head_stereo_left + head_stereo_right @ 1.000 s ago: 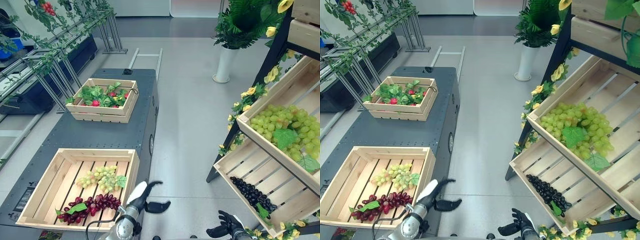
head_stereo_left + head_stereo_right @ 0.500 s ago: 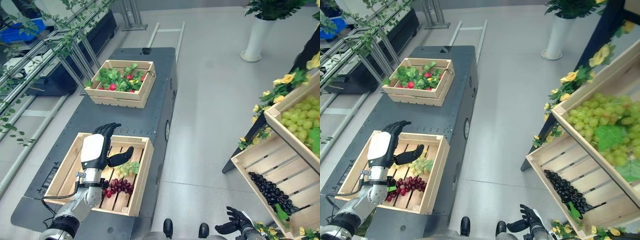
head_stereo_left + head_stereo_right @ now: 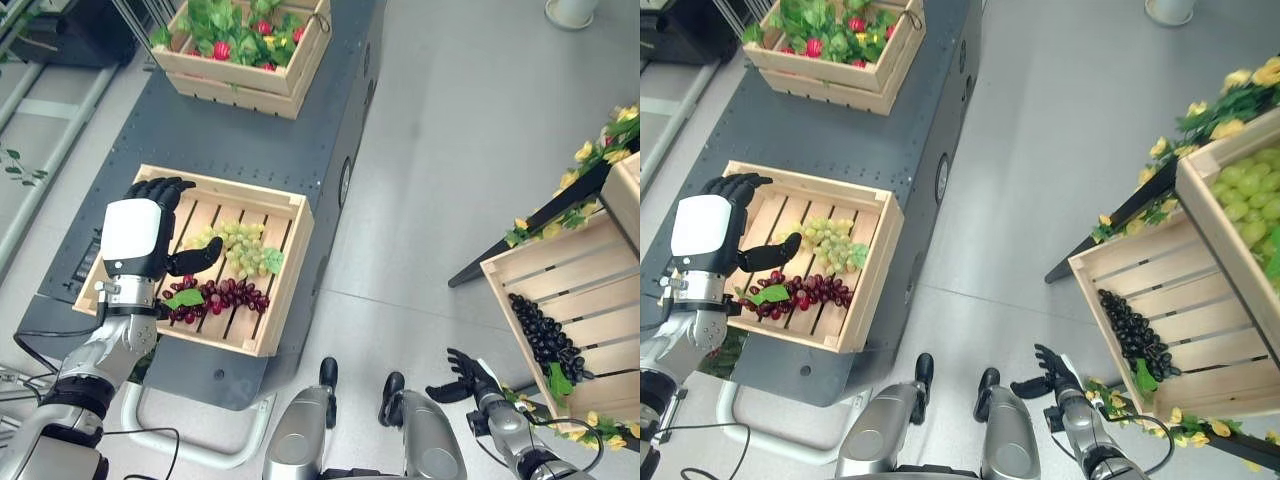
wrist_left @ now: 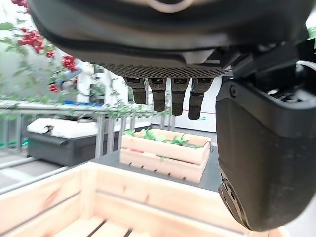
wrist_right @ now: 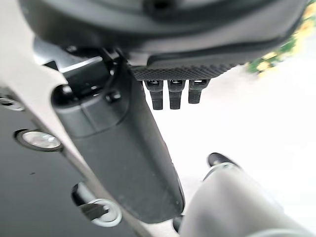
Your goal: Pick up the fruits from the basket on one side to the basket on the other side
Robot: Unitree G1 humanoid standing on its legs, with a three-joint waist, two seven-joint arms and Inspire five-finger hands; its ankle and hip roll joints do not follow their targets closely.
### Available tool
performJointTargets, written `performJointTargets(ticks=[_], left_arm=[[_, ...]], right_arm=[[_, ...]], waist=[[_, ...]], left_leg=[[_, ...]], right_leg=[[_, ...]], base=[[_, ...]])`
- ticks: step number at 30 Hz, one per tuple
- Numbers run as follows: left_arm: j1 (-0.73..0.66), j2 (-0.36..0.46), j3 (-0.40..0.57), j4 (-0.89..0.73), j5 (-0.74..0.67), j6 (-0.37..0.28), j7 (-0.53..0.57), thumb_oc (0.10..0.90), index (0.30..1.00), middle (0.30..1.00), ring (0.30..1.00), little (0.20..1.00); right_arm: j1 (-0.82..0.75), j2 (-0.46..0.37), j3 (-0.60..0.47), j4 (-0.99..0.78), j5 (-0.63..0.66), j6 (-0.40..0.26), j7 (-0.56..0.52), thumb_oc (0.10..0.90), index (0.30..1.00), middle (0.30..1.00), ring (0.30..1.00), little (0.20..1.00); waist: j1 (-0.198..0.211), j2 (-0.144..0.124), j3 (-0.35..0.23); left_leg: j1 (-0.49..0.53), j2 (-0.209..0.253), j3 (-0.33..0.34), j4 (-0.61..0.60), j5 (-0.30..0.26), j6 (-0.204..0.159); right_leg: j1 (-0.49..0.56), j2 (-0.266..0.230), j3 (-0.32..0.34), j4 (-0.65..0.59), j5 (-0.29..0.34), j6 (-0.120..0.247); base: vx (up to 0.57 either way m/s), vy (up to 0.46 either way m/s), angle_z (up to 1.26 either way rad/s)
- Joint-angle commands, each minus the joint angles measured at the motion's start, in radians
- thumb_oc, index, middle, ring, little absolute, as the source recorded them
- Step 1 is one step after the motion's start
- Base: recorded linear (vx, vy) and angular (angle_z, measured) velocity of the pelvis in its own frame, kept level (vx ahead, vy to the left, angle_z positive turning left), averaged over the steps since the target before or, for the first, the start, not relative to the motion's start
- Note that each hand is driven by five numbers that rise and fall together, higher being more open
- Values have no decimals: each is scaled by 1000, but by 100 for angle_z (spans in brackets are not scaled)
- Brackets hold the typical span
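While your left hand [image 3: 140, 238] hovers over the near crate [image 3: 282, 290], fingers apart and empty, the green grapes [image 3: 238, 246] and red grapes [image 3: 222, 297] lie inside. You are at the reach step; next, lower and close. Your right hand [image 3: 468, 374] idles low, fingers spread.

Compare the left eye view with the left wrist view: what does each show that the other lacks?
Left eye alone: green grapes and red grapes lying in the near crate, the dark grapes on the shelf, and the open right hand low by the floor. Left wrist alone: the left hand's fingers from underneath, straight. Both: the open left hand above the near crate, and the far crate of greenery.
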Motion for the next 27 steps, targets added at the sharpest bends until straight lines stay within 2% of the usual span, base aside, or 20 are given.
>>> performJointTargets(ticks=[1, 5, 8, 13, 17, 21, 27], left_arm=[[-96, 91, 31, -4, -99, 55, -8, 800, 900, 900, 900, 900], [-156, 103, -7, 37, -108, 70, -50, 800, 900, 900, 900, 900], [-228, 137, -59, 53, -111, 91, -90, 800, 900, 900, 900, 900], [-265, 167, -68, 76, -143, 106, -118, 800, 900, 900, 900, 900], [-309, 187, -106, 105, -116, 129, -173, 800, 900, 900, 900, 900], [-317, 186, -116, 128, -144, 146, -198, 800, 900, 900, 900, 900], [-299, 181, -132, 154, -105, 151, -246, 800, 900, 900, 900, 900]], right_arm=[[44, -69, 26, -65, 45, -63, -34, 800, 900, 900, 900, 900], [27, -86, 25, -63, 43, -58, -39, 800, 900, 900, 900, 900], [4, -108, 22, -60, 49, -61, -44, 800, 900, 900, 900, 900], [7, -126, 18, -74, 51, -64, -47, 800, 900, 900, 900, 900], [2, -130, 25, -77, 45, -78, -40, 800, 900, 900, 900, 900], [-7, -132, 29, -83, 54, -76, -40, 800, 900, 900, 900, 900], [-21, -134, 32, -78, 56, -77, -38, 800, 900, 900, 900, 900]], waist=[[-11, -6, -31], [-16, -12, -15], [-20, -13, 18], [-21, -21, 38], [-20, -33, 38], [-19, -34, 38], [-13, -28, 38]], left_leg=[[-85, -7, 58, 176, -99, 23], [-141, 2, 66, 232, -111, 24], [-197, 15, 69, 293, -126, 27], [-259, 30, 75, 348, -139, 35], [-305, 39, 71, 366, -140, 36], [-325, 43, 70, 364, -137, 38], [-329, 42, 67, 339, -125, 35]], right_leg=[[-10, -11, -47, 86, 7, -44], [-61, -17, -43, 145, -8, -47], [-113, -20, -35, 206, -23, -50], [-179, -23, -33, 267, -37, -52], [-230, -22, -35, 294, -38, -47], [-255, -24, -39, 301, -37, -44], [-268, -27, -42, 294, -31, -38]], base=[[-36, 69, 3], [-23, 52, 0], [-31, 46, -4], [-20, 23, -1], [-16, -19, 6], [-22, -23, 10], [-19, -8, 4]])
